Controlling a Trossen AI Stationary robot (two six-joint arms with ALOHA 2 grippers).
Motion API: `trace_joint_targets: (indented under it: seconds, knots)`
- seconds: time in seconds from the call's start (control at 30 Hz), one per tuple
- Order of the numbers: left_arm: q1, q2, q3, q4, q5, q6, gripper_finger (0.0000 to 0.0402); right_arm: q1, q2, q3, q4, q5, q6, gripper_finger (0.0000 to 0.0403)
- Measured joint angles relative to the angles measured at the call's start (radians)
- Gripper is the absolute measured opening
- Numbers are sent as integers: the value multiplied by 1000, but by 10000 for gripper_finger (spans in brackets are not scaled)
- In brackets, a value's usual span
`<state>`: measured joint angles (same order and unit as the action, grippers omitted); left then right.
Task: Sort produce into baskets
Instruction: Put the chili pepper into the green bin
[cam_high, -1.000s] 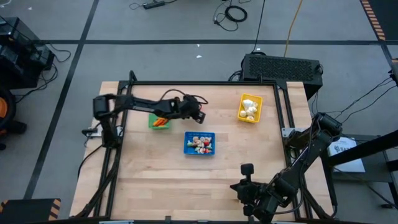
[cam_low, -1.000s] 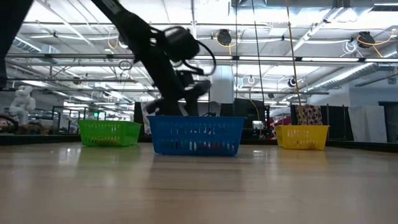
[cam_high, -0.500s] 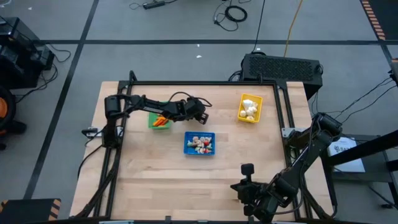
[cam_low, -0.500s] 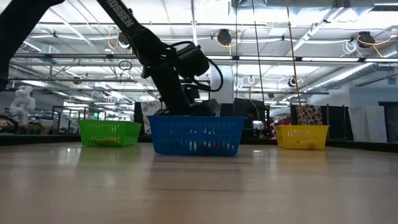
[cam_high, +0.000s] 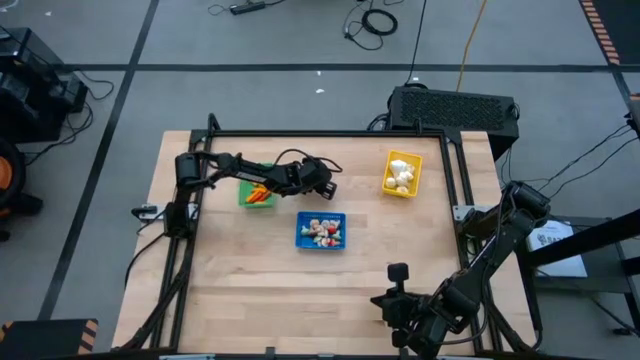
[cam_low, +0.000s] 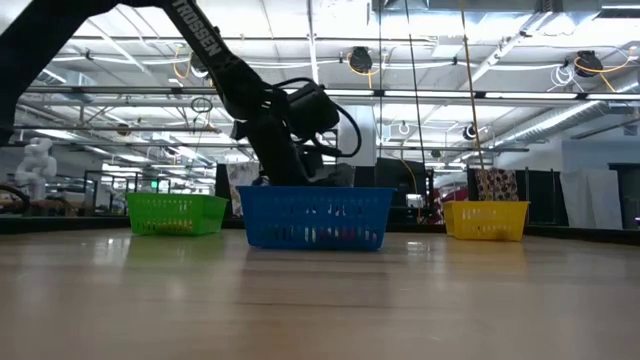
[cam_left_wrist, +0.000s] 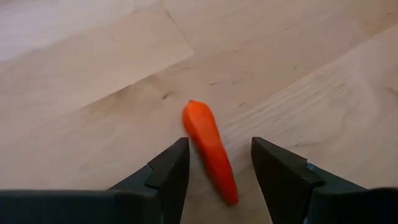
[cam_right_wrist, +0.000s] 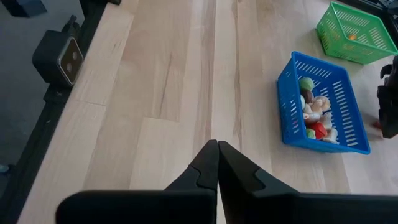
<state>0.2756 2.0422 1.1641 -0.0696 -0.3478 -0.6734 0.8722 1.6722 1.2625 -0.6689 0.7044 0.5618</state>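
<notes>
We see an orange carrot piece (cam_left_wrist: 209, 151) lying flat on the wooden surface (cam_left_wrist: 93, 74), between the two dark fingers (cam_left_wrist: 166, 168) of the left gripper (cam_left_wrist: 214, 169). Those fingers stand partly open on either side of it, and we cannot tell whether they touch it. This gripper hangs low just behind the blue basket (cam_high: 321, 230). The yellow basket (cam_high: 402, 174) sits well apart. The right gripper (cam_right_wrist: 217, 163) waits at the near edge, its fingers pressed together on nothing.
</notes>
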Motion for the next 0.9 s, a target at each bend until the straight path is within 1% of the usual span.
trace_joint_targets:
  seconds: [0.13,0.23,0.33,0.5,0.6,0.73,0.9]
  knots:
    - [0,9,2,1,-1,12,180,0,0,0,0,-2,0,0]
    - [0,9,2,-2,2,29,165,0,0,0,-1,-2,-1,0]
    - [1,4,1,-12,9,28,134,0,0,0,-1,-2,-1,0]
    - [2,-6,-1,-24,24,34,70,0,0,0,-1,-2,1,0]
    - [1,-25,-3,-32,42,82,43,0,0,0,0,-3,2,0]
    - [-3,-105,-6,-87,66,116,33,0,0,0,5,-3,2,0]
    - [0,-277,-5,-233,37,185,36,0,0,0,8,-3,2,0]
